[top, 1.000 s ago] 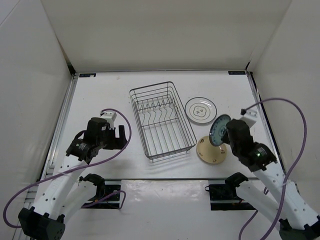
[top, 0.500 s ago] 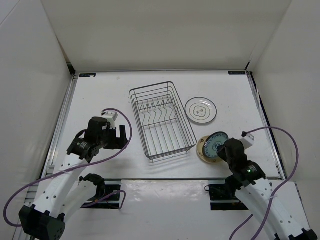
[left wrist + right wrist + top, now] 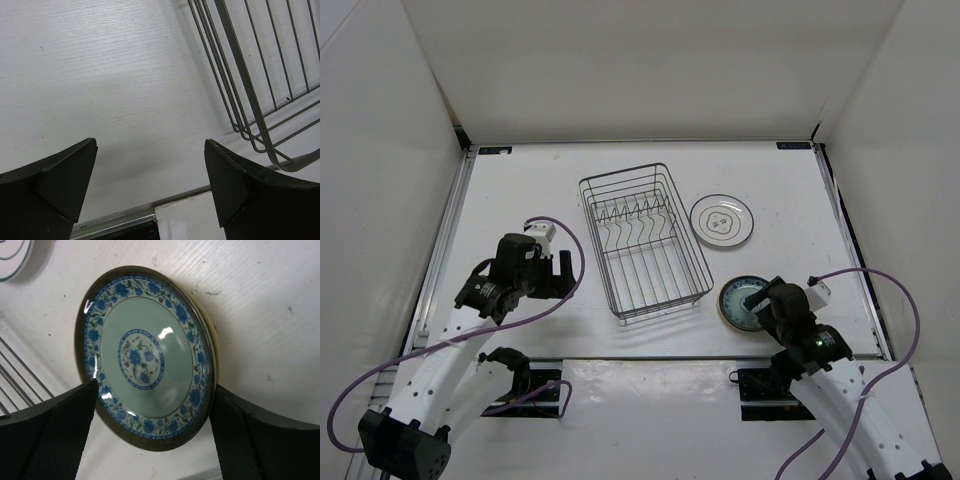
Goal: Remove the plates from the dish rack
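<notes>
lowered toward the near edge since a second ago, with the blue-teal plate (image 3: 145, 357) no longer tilted in the air but lying flat on the cream plate (image 3: 209, 330), just right of the dish rack (image 3: 620, 173). right gripper (image 3: 152, 390) spread wide, a finger at either side of that plate's rim, clamping nothing. left gripper (image 3: 150, 145) likewise agape over bare table (image 3: 125, 75) beside the rack's left side. farther back, white ringed plate (image 3: 722, 220) flat on the table, right of the rack.

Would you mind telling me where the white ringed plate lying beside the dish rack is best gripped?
Probably its rim on the right side, coming from above: the white ringed plate lies flat, and the dish rack stands close to its left edge.
</notes>
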You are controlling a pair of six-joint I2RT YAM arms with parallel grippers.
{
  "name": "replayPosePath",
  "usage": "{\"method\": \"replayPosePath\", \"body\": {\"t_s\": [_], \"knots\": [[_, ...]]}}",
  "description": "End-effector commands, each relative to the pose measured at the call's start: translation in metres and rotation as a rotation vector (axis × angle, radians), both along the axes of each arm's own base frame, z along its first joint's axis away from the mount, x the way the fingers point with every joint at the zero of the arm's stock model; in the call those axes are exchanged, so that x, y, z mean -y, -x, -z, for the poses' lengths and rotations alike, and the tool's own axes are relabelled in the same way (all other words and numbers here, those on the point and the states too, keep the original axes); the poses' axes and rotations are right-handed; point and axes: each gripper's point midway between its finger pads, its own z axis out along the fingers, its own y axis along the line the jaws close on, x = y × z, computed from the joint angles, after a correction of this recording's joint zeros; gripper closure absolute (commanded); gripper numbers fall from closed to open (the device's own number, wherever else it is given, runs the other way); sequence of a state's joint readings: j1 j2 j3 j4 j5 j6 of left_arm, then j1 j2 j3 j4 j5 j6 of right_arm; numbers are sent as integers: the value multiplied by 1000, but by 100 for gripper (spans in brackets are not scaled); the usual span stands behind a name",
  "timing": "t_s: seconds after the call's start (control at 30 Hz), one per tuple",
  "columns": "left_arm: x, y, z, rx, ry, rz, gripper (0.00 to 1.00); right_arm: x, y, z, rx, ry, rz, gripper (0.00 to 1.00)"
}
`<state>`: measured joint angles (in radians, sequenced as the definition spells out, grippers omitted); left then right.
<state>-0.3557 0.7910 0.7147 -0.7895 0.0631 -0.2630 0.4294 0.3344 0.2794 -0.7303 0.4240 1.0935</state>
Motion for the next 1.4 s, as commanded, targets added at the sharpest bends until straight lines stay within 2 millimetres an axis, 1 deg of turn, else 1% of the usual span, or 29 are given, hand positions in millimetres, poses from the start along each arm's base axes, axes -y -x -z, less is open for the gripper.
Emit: {"method": "replayPosePath", "body": {"t_s": [0.0,0.03,0.17,0.23,0.27,0.33,0.37,0.43,0.47,0.53,0.6,0.67,0.73,0.77,0.83,0.9,0.93,0.97,1.0,1.03,1.07,1.1,1.13,1.17,1.2,1.23,1.27,1.33,1.37], "knots": [[0,0,-1,6,-5,5,1,11,13,-17,-49,31,34,10],[-1,0,0,2,-7,1,1,15,20,-15,-83,57,30,10],[-1,0,0,-2,-9,2,1,23,24,-21,-118,139,-16,10],[-2,0,1,-4,-13,-1,1,24,22,-23,-138,180,-41,10],[-2,0,2,-7,-14,-2,1,20,21,-25,-140,198,-101,10],[-1,1,2,-8,-15,1,1,19,23,-24,-186,210,-122,10],[-2,1,3,-13,-20,-1,1,11,23,-25,-204,200,-180,10],[-3,0,2,-10,-23,-4,1,9,26,-23,-238,203,-201,10],[-3,0,2,-13,-23,-3,1,8,25,-29,-230,200,-204,10],[-2,0,3,-13,-23,0,1,16,27,-29,-227,231,-183,10],[-2,0,3,-14,-22,-2,1,19,25,-31,-205,247,-182,10],[1,1,3,-15,-12,13,1,20,24,-35,-184,251,-186,10],[5,2,3,-19,4,32,1,17,22,-41,-163,267,-238,11],[10,3,1,-22,26,56,1,14,17,-53,-129,262,-257,11],[13,3,3,-32,35,69,1,3,16,-59,-141,284,-388,10],[15,3,3,-34,42,77,1,-6,11,-81,-127,285,-468,10],[16,4,4,-44,42,80,1,-6,15,-80,-175,301,-499,10],[15,3,4,-43,36,81,1,-10,17,-90,-175,291,-526,10],[15,3,4,-42,35,80,1,-11,17,-92,-189,291,-539,10],[14,3,5,-43,32,77,1,-16,12,-106,-163,281,-557,10],[14,2,3,-31,32,77,1,-24,14,-111,-146,273,-634,10],[13,2,4,-34,27,73,1,-26,14,-115,-140,271,-659,10],[12,2,4,-29,24,69,1,-33,12,-133,-84,273,-725,10],[12,3,5,-29,22,73,1,-33,10,-139,-77,286,-736,10],[10,2,4,-20,19,69,1,-29,3,-161,-27,326,-728,10],[10,2,4,-17,17,69,1,-30,0,-170,-5,325,-723,10],[10,2,6,-20,16,68,1,-24,1,-173,-25,354,-710,10],[8,1,7,-26,6,61,1,-21,-6,-196,27,384,-700,10],[7,1,8,-29,1,59,1,-20,-10,-202,47,406,-700,10]]}}
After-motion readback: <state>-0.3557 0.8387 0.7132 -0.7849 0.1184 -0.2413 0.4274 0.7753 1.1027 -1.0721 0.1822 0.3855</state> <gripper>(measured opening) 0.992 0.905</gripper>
